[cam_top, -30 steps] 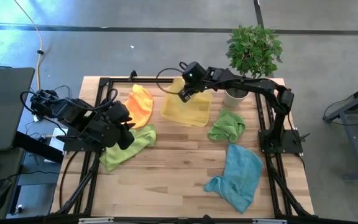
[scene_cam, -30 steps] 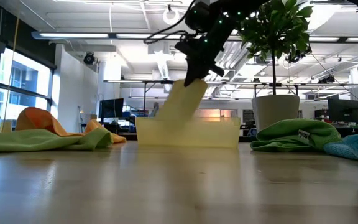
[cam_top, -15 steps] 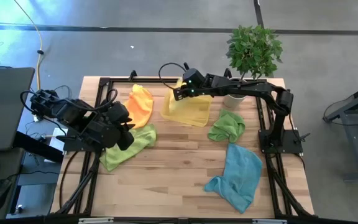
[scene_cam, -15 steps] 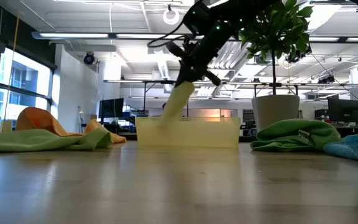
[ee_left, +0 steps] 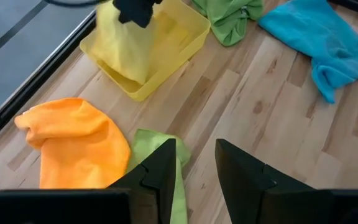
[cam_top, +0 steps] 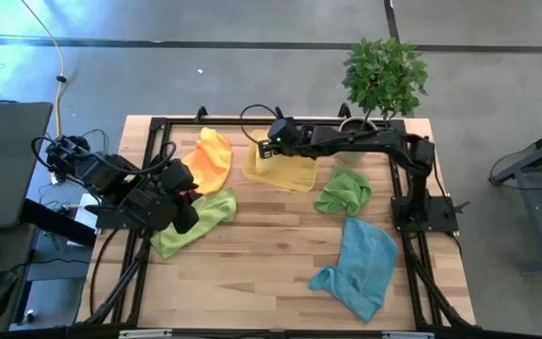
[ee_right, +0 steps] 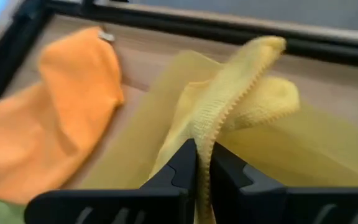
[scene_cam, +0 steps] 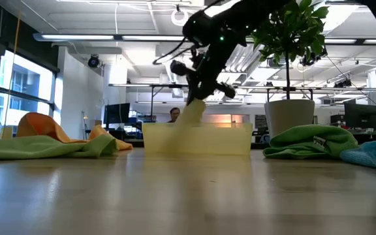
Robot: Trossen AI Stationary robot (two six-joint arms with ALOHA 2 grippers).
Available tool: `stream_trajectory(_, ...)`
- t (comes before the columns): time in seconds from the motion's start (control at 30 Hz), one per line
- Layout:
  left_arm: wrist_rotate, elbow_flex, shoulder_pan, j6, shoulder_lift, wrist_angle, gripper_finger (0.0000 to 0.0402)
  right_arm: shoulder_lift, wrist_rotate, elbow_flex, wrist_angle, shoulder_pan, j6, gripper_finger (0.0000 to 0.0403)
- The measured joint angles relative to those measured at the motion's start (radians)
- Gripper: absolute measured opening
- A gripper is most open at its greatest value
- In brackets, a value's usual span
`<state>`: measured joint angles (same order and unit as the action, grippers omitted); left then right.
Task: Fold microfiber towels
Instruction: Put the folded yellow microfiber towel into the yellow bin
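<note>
Yellow towel [cam_top: 285, 169], top centre, hangs from the right claw [cam_top: 269, 148] pinching its edge above the tray [cam_top: 301, 182]; left claw [cam_top: 184, 196], half-open and empty, waits lower left.

The tray's wall [scene_cam: 196, 138] hides the yellow towel's [scene_cam: 191, 113] lower end in the low view.

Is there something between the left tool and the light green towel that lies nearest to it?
Nothing visible. The left tool hovers open right above that light green towel, beside the orange towel, with only air between them.
</note>
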<state>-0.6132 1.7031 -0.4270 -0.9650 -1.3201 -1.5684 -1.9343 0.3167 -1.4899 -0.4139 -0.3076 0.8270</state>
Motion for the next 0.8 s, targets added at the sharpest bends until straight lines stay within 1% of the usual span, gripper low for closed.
stream_trajectory(0.2,0.003,0.000,-0.013,0.000,0.000,-0.003,0.0101,-0.032,0.010,0.000,-0.067,0.008,0.006,0.0020)
stream_trajectory(0.67,0.003,0.000,-0.023,0.000,0.000,-0.003,0.0101,-0.032,0.014,0.000,-0.226,0.021,-0.046,0.0022)
stream_trajectory(0.73,0.003,0.000,-0.023,0.000,0.000,-0.003,0.0101,-0.032,0.013,0.000,-0.226,0.022,-0.077,0.0028)
stream_trajectory(0.8,0.003,0.000,-0.023,0.000,0.000,-0.003,0.0101,-0.032,0.013,0.000,-0.226,0.025,-0.087,0.0043)
